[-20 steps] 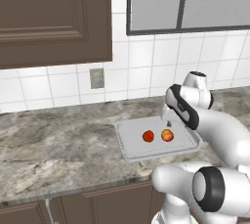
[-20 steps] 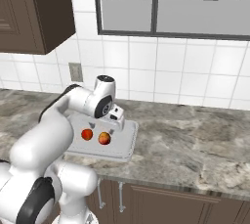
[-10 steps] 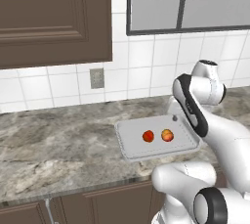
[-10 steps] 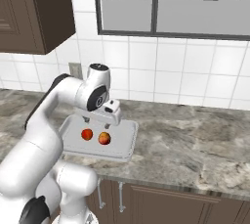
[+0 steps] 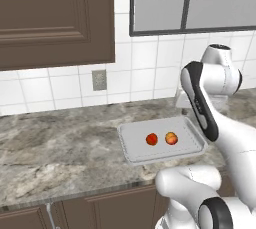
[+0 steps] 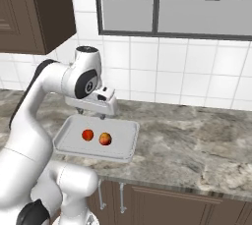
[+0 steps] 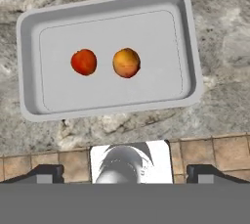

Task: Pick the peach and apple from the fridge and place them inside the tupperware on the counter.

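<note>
Both fruits — the apple and the peach — lie side by side, apart, inside the tupperware on the counter, so the empty, spread jaws should lift straight clear — no sideways sweep.

Red-orange apple, yellow-orange blushed peach, light grey tupperware, grey-brown marbled counter
</note>
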You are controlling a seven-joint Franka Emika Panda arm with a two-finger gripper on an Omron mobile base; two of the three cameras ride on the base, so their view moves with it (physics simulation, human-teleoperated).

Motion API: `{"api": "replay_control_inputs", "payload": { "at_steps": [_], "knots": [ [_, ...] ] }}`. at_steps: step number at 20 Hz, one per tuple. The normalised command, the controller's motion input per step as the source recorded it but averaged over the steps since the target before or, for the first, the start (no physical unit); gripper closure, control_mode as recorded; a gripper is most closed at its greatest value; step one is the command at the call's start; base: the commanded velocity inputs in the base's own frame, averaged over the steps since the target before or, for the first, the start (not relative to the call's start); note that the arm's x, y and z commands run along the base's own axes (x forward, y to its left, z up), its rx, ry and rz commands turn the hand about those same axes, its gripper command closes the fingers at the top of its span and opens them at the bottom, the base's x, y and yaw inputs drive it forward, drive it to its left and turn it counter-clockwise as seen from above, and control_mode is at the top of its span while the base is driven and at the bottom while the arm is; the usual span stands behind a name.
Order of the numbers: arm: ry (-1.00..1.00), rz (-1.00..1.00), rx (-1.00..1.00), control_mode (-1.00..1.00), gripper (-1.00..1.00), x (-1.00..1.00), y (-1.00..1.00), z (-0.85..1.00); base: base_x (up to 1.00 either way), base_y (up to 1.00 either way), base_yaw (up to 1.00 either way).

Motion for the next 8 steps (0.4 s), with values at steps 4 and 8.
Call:
{"api": "replay_control_inputs", "payload": {
  "at_steps": [4, 8],
  "knots": [
    [0.0, 0.0, -0.06, -1.0, -1.0, -0.29, 0.08, 0.51, 0.0, 0.0, 0.0],
    [-0.13, 0.0, -0.05, -1.0, -1.0, -0.41, 0.15, 0.29, 0.0, 0.0, 0.0]
  ]
}}
